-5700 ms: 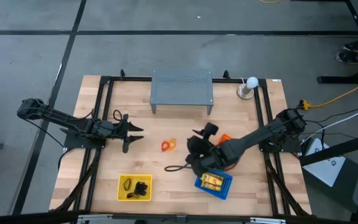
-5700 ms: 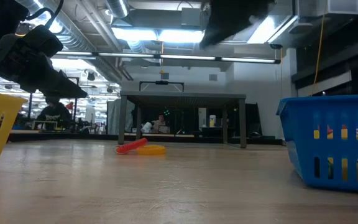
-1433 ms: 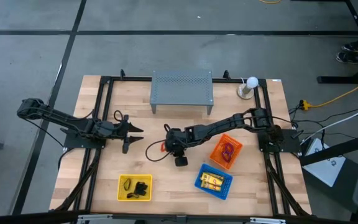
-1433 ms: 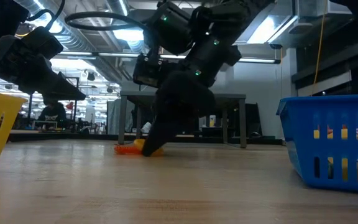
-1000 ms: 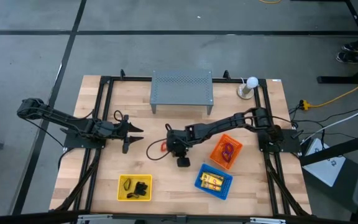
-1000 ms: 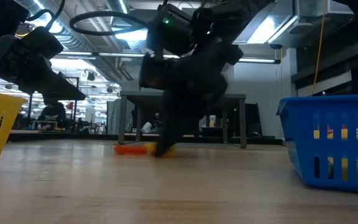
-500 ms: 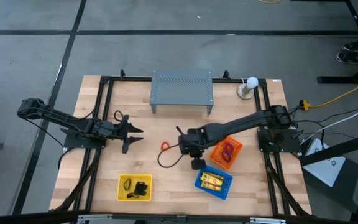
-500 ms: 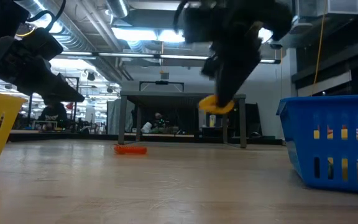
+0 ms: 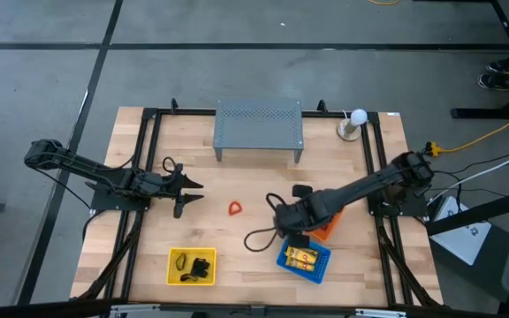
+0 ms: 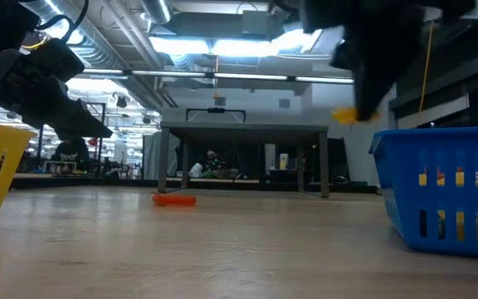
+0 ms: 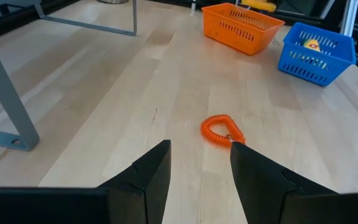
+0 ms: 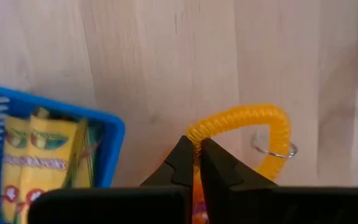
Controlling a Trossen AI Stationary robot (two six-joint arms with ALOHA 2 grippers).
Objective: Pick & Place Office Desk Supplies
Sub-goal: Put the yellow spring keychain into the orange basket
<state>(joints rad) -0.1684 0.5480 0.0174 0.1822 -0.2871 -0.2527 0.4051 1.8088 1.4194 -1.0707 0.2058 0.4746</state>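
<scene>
Right tool [image 12: 196, 163] clamps a yellow coil loop [image 12: 241, 124] at frame centre; left tool [image 11: 199, 171] open, empty; red loop [image 9: 236, 208] remains on counter [image 9: 237, 177].

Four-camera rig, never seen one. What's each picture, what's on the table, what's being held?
It is a two-arm robot at a wooden table. One camera looks straight down, one sits at table height, and one rides on each wrist.

The left end effector waits open near the table's left edge; its wrist camera looks at a coiled red-orange plastic loop lying on the wood.

The right end effector is shut on a coiled yellow plastic loop, held in the air by the blue plastic basket of yellow packets and the orange plastic basket.

A yellow plastic basket holds black clips. The grey perforated metal shelf stands at the back.
</scene>
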